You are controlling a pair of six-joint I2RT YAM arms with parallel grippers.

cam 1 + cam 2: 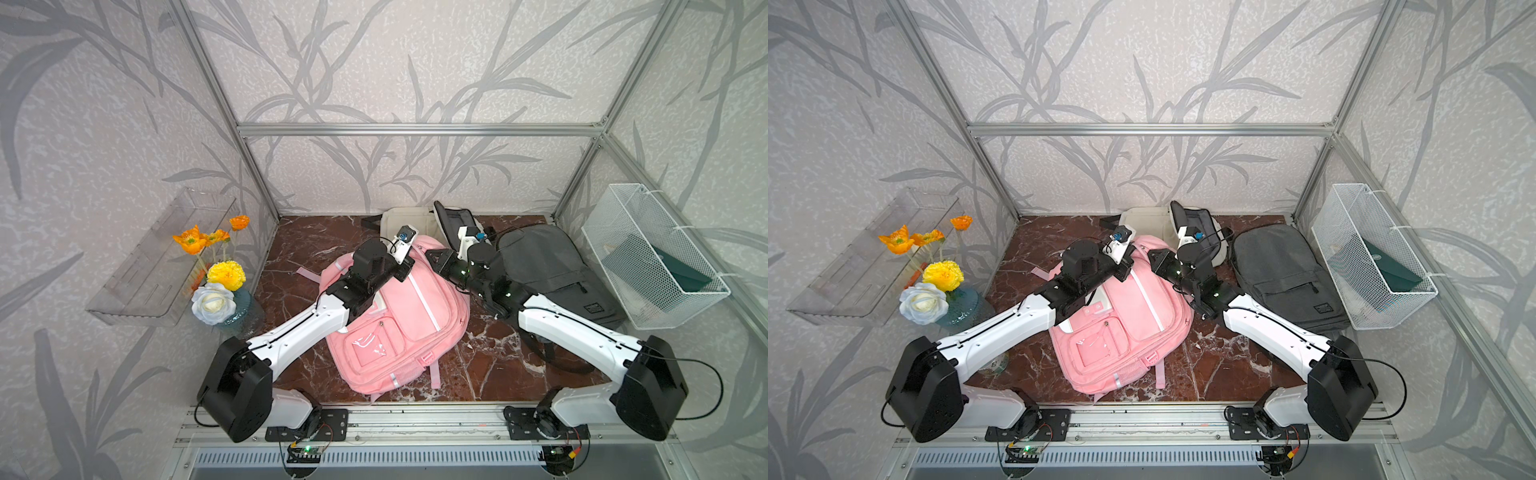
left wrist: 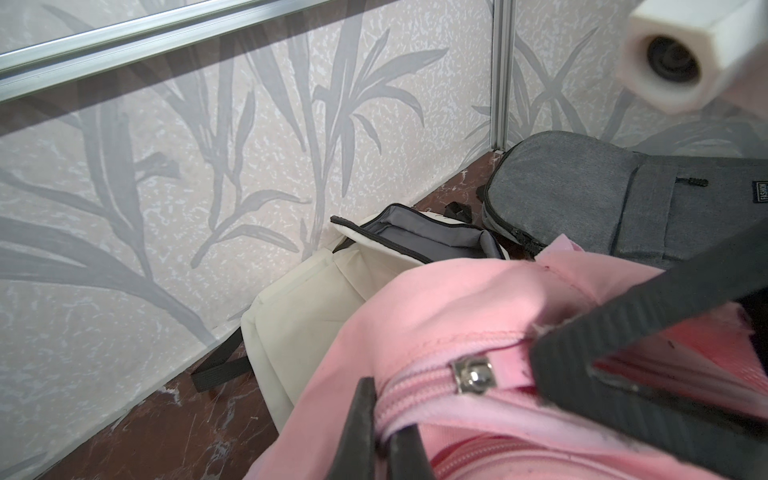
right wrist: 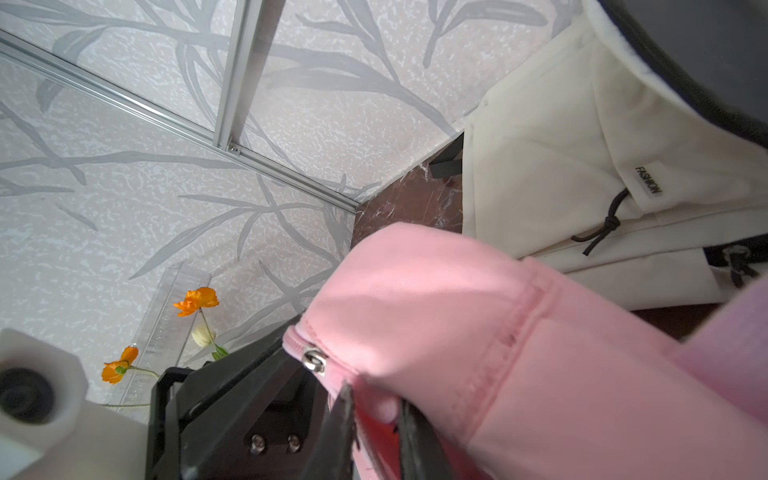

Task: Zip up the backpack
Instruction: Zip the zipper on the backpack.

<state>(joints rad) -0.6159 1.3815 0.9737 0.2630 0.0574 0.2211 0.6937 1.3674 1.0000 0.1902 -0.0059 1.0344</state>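
My desk (image 1: 299,253) has three bags on it. The one I care about is the pink backpack (image 1: 399,316). It lies flat in the middle of the desk, front side up.

A grey backpack (image 1: 552,266) lies beside the pink backpack, on my right arm's side. A cream bag (image 1: 399,220) sits just past its top end with the flap open. I leave those two alone.

My left arm (image 1: 299,328) and right arm (image 1: 573,328) both reach to the top end of the pink backpack and nearly meet there.

The left fingers (image 2: 380,440) are shut tight on the pink backpack and pinch its zipper strip (image 2: 415,390). The right fingers (image 3: 378,436) stand narrow, with a fold of pink cloth between them. I cannot tell if they squeeze it.

Between the two sets of fingers sits the little silver slider (image 2: 473,376).

From the left fingers up to the slider, the teeth are closed. Past the slider the pink backpack gapes open, and I can see the red inside (image 2: 673,374).

So I think the job is started but not done. One part is zipped, and the slider has to run along the open part. My arms hide how long that part is.
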